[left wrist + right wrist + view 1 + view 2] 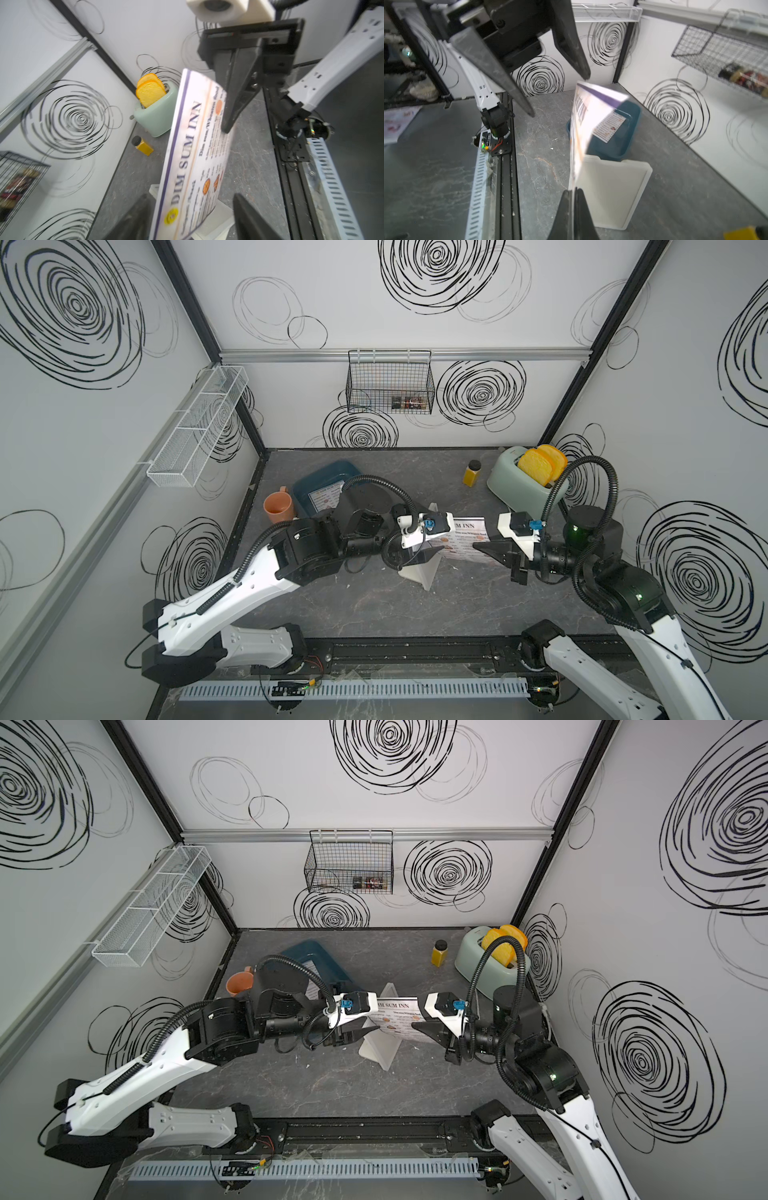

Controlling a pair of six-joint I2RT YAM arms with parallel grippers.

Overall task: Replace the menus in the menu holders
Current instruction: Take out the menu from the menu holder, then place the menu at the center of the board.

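Our right gripper (574, 190) is clenched on the edge of a menu (467, 539), the sheet pinched thin between its two black fingers (564, 207). The menu stands on edge above the table (374, 605), its "DIM SUM INN" heading readable in the left wrist view.

Our left gripper (438, 551) is released. Its jaws stand wide apart, one finger on each side of the sheet's far end, and neither visibly presses on it.

Well below that end stands the white menu holder (419, 572), resting on its slanted foot at mid-table. The sheet is held clear above the holder, and none of it sits inside.

Farther back on our left, a second menu (326, 497) lies flat in the teal tray (602, 149), with an orange cup (278, 508) just beside the tray. At the back right are a yellow bottle (472, 473) and a mint toaster (519, 485).
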